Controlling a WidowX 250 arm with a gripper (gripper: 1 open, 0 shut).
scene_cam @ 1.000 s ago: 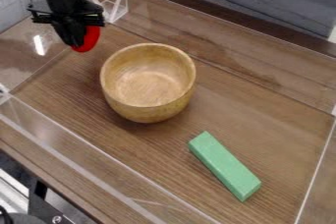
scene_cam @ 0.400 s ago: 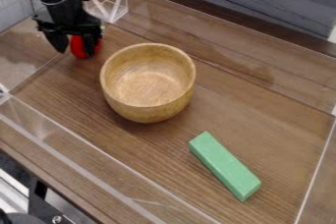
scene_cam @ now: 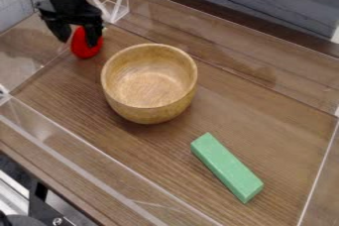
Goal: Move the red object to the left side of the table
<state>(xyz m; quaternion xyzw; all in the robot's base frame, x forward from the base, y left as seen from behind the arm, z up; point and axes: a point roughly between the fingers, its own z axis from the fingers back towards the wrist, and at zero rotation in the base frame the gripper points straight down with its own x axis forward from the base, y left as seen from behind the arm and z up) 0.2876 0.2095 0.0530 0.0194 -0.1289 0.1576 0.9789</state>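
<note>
The hand (scene_cam: 75,24) is seen spread wide, nothing gripped in it — the red object (scene_cam: 85,43) lies on the counter (scene_cam: 265,101) just below its fingers. The wooden bowl (scene_cam: 150,81) sits nearby to its right, the green block (scene_cam: 225,167) well beyond.

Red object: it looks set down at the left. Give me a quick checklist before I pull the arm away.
1. Red object resting on the table: ok.
2. It sits at the left side, left of the wooden bowl: ok.
3. End effector open: ok.
4. Fingers fully clear of the red object: cannot tell, they stand close above it.
5. Red object apart from the bowl: ok.
6. Green block out of the way, near right: ok.
</note>
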